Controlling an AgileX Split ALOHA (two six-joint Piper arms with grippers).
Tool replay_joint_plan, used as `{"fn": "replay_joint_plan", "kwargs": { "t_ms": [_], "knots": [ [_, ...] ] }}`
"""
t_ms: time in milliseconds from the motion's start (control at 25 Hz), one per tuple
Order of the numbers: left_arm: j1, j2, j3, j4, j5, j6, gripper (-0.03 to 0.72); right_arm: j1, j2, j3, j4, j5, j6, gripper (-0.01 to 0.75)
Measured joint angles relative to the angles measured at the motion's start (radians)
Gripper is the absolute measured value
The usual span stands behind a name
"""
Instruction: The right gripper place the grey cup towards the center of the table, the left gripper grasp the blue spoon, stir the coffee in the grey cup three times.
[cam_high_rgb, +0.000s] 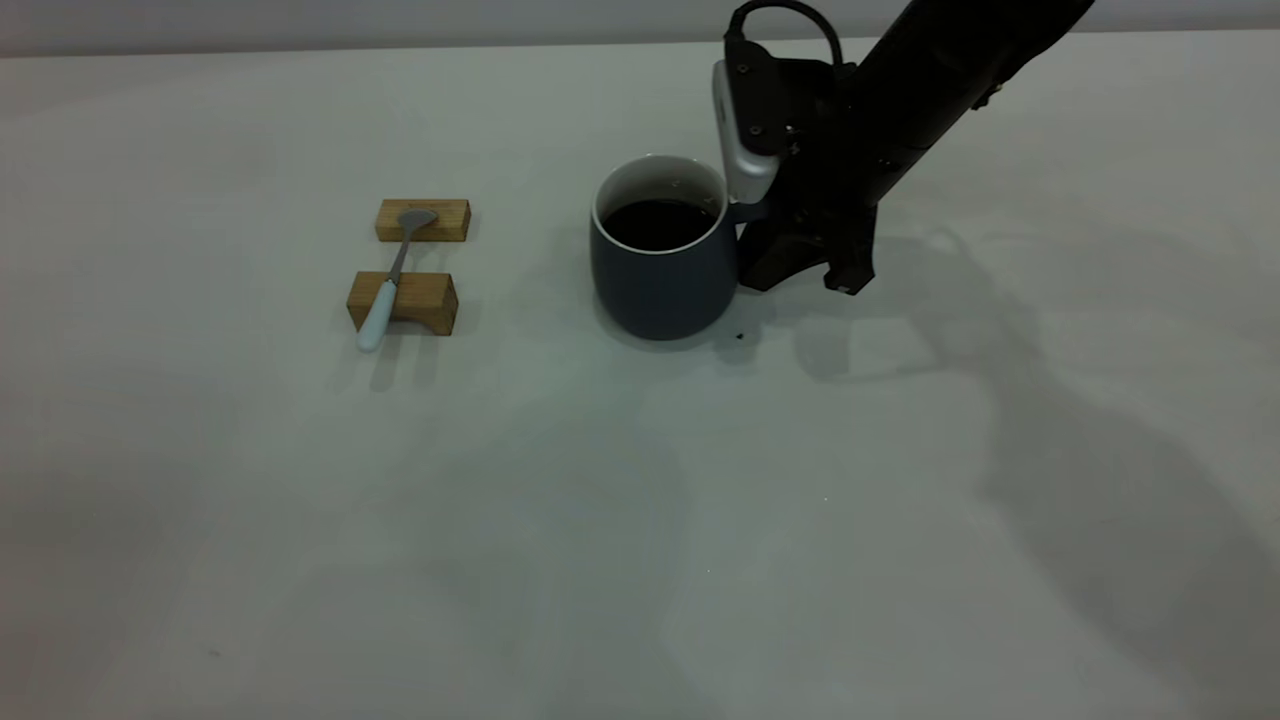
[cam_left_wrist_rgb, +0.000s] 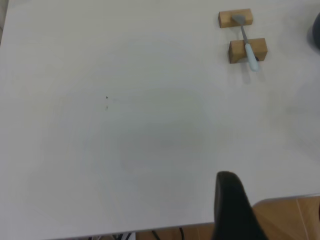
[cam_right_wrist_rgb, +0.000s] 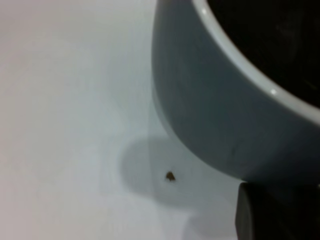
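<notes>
The grey cup (cam_high_rgb: 662, 270) stands on the table (cam_high_rgb: 640, 520) near its middle, with dark coffee (cam_high_rgb: 658, 224) inside. My right gripper (cam_high_rgb: 812, 272) is at the cup's right side, shut on the handle (cam_high_rgb: 746, 211), most of which it hides. In the right wrist view the cup wall (cam_right_wrist_rgb: 225, 115) fills the right of the frame beside one dark finger (cam_right_wrist_rgb: 280, 215). The blue spoon (cam_high_rgb: 390, 285) lies across two wooden blocks to the left of the cup, bowl on the far block; it also shows small and distant as the spoon (cam_left_wrist_rgb: 248, 46). Only one finger (cam_left_wrist_rgb: 231, 207) of my left gripper shows, at the table's edge.
Two wooden blocks (cam_high_rgb: 422, 220) (cam_high_rgb: 402, 301) carry the spoon. A tiny dark speck (cam_high_rgb: 740, 336) lies by the cup's base, and the same speck (cam_right_wrist_rgb: 170, 175) shows close up. A wooden surface (cam_left_wrist_rgb: 290, 217) shows beyond the table's edge.
</notes>
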Motion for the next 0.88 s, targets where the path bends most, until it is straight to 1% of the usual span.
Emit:
{"fn": "replay_joint_plan", "kwargs": {
  "t_ms": [200,440,560,720,880],
  "knots": [
    [0.0,0.0,0.0,0.0,0.0,0.0,0.483,-0.017,0.0,0.0,0.0,0.001,0.0,0.176],
    [0.0,0.0,0.0,0.0,0.0,0.0,0.483,-0.02,0.0,0.0,0.008,0.002,0.0,0.181],
    [0.0,0.0,0.0,0.0,0.0,0.0,0.483,-0.02,0.001,0.0,0.029,0.002,0.0,0.209],
    [0.0,0.0,0.0,0.0,0.0,0.0,0.483,-0.02,0.001,0.0,0.057,-0.004,0.0,0.27],
    [0.0,0.0,0.0,0.0,0.0,0.0,0.483,-0.021,0.001,-0.001,0.065,-0.004,0.0,0.288]
  ]
}}
